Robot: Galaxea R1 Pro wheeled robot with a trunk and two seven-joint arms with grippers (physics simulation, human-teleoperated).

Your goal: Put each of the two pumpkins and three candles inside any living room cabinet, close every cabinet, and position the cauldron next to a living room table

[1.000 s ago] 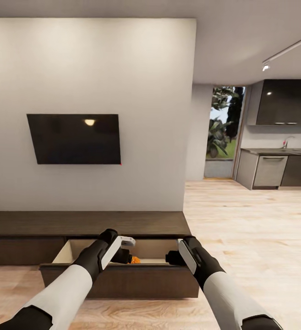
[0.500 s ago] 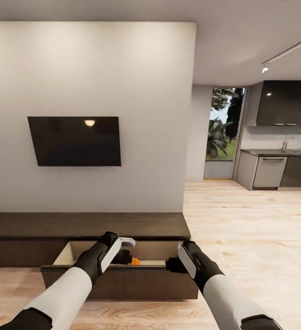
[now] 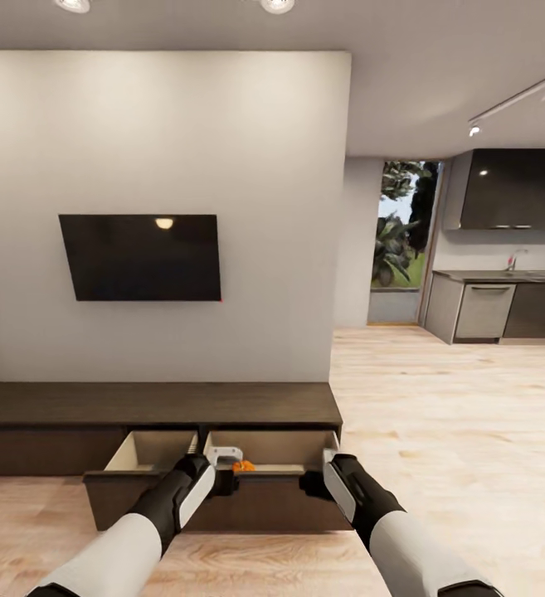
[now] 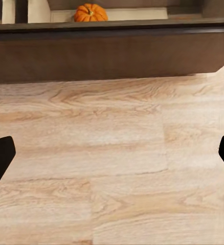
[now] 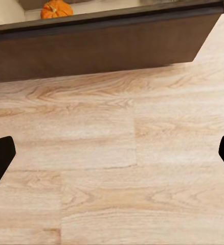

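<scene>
The long dark-brown cabinet (image 3: pixel 156 404) stands against the wall with a wide drawer (image 3: pixel 264 502) pulled out. An orange pumpkin (image 3: pixel 243 467) lies inside that drawer, also seen as the pumpkin (image 4: pixel 90 13) in the left wrist view and the pumpkin (image 5: pixel 56 9) in the right wrist view. My left gripper (image 3: pixel 222 482) and right gripper (image 3: pixel 312 485) hover in front of the drawer's front panel, above the floor. Both are open with nothing between the fingers: left gripper (image 4: pixel 112 158), right gripper (image 5: pixel 112 158). Candles, cauldron and table are out of view.
A black TV (image 3: pixel 143 257) hangs on the wall above the cabinet. Light wooden floor (image 3: pixel 454 431) stretches to the right toward a kitchen counter (image 3: pixel 504 307) and a glass door (image 3: pixel 401 240).
The whole picture has shifted: the camera has drawn back from the cabinet. Both grippers now sit lower, before the drawer front rather than over the drawer. A divider in the drawer now shows.
</scene>
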